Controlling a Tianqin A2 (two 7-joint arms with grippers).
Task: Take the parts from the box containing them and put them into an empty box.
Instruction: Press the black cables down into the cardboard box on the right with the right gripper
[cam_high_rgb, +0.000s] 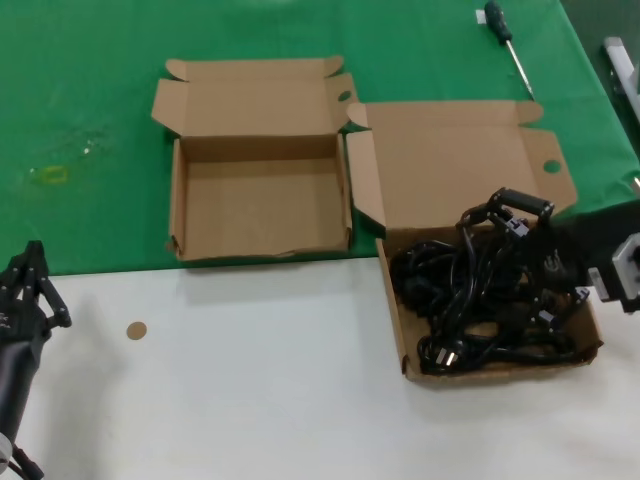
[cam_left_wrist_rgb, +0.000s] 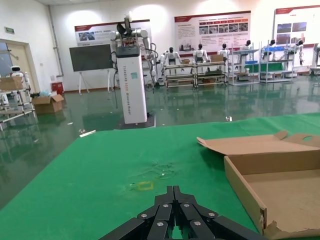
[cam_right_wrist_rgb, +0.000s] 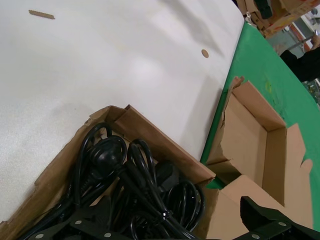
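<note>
Reaching in from three o'clock in the head view, the right pincer (cam_high_rgb: 525, 225) is seen low over the parts (cam_high_rgb: 480, 300), a tangle of black power cords with moulded plugs. Its fingers are spread wide, one at the back of the heap and one among the cables near the box's right wall; nothing is pinched between them. In the right wrist view the same fingers are spread to either side over the cords (cam_right_wrist_rgb: 135, 185), with a round plug lying near the box corner.

The parts are held in the box containing them (cam_high_rgb: 410, 345), which is placed at four o'clock on the worktop (cam_high_rgb: 250, 380), its tall lid (cam_high_rgb: 455, 155) folded back onto the green cloth (cam_high_rgb: 90, 120). Just beside it, at ten o'clock from it, the empty box (cam_high_rgb: 260, 205) is set with its ragged front rim at the edge of the cloth; its flap touches the other box's lid flap.

The left pincer (cam_high_rgb: 25, 290) is parked at eight o'clock, well apart from both boxes, its fingers pressed together, as the left wrist view (cam_left_wrist_rgb: 172, 210) confirms.

A screwdriver (cam_high_rgb: 508, 45) lies on the cloth at one o'clock, and a small brown disc (cam_high_rgb: 136, 330) rests on the white surface.
</note>
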